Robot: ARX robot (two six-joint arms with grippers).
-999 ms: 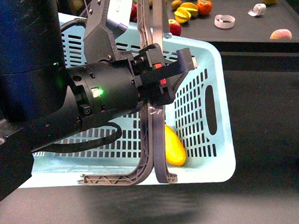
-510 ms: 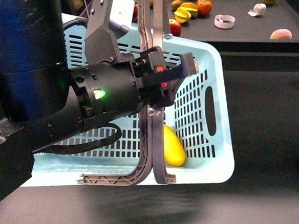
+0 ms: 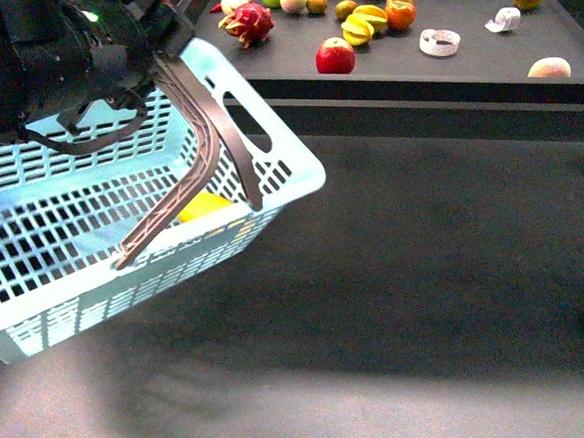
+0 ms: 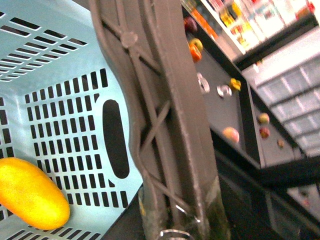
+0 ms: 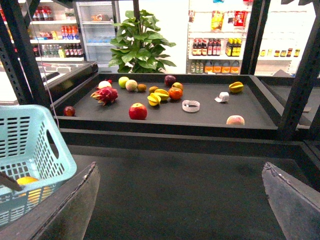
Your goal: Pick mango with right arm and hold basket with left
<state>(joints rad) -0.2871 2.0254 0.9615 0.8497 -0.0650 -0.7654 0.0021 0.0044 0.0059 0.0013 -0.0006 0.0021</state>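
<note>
Gripping the basket [image 3: 70, 194] handles [image 3: 212, 144], left tool [image 3: 159, 43] tight; mango [image 4: 32, 192] inside; right tool [image 5: 180, 210] wide.

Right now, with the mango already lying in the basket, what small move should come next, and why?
Probably level the basket with the left arm: it hangs tilted by its handles, and the mango lies low by a slotted wall. The right hand is open, empty and clear of it.

No writing could be read anywhere. Labels on the bottles [image 5: 235, 47] along the shop shelves [image 5: 215, 30] were too small and blurred to make out.
</note>
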